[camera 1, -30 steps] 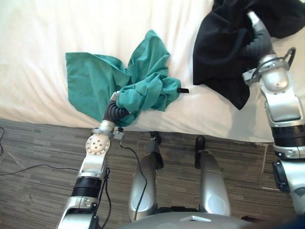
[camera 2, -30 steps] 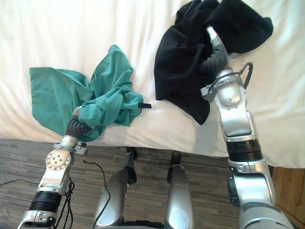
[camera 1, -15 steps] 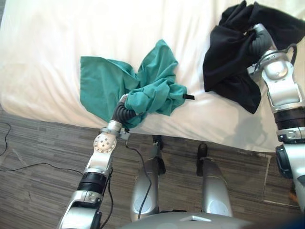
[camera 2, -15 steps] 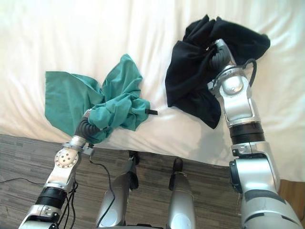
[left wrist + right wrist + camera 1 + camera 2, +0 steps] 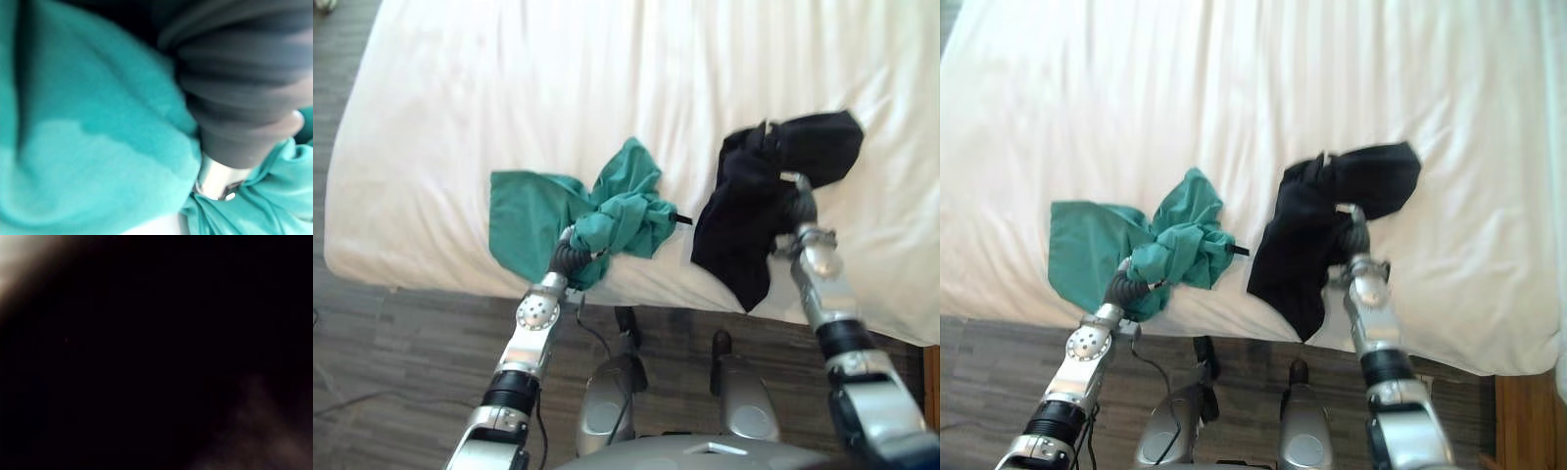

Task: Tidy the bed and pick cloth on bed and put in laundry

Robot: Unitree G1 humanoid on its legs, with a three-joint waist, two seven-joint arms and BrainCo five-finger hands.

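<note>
Cloths bunched at both hands at the bed's lower edge
At centre-left of the frame the teal cloth (image 5: 607, 211) wraps the left hand (image 5: 568, 258), trailing leftward; at centre-right the black cloth (image 5: 749, 211) lies under the right hand (image 5: 800, 208), running upper right to lower centre across the bed (image 5: 558, 88). Neither hand's grip can be told.

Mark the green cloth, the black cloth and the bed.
green cloth (image 5: 524, 215): left eye view, on its flat spread part.
black cloth (image 5: 739, 220): left eye view, on its wide middle part.
bed (image 5: 558, 88): left eye view, on bare white sheet.
</note>
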